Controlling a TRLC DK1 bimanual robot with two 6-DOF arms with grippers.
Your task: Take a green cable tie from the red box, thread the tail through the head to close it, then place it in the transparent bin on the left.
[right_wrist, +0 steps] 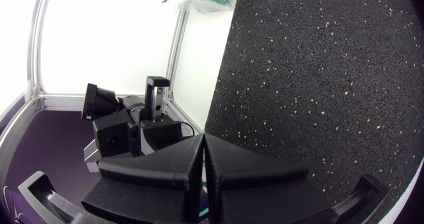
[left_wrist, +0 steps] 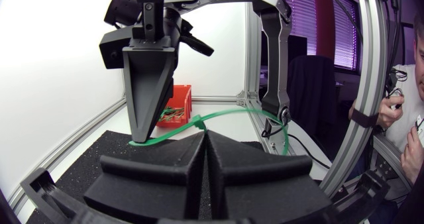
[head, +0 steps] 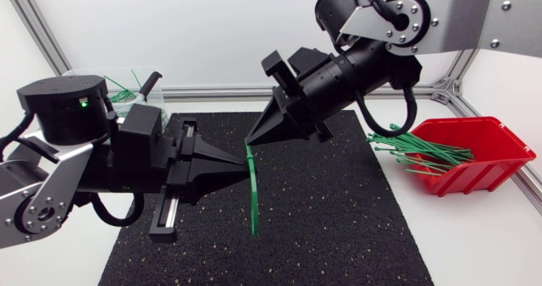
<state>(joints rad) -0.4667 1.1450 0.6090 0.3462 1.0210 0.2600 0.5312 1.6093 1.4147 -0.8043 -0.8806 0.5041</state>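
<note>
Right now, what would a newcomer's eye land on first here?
The left gripper and right gripper meet at their tips over the black mat, both shut on one green cable tie that curves down from them. Next, the red box of spare ties at the table's right edge.

The mat (head: 356,227) looks rough and speckled — the red box (head: 495,161) glossy plastic, the cable tie (head: 253,193) smooth green plastic.

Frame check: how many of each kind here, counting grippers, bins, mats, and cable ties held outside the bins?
Grippers: 2 (left gripper, right gripper)
Bins: 2 (red box, transparent bin)
Mats: 1 (black mat)
Cable ties held outside the bins: 1 (green cable tie)
Total: 6
</note>
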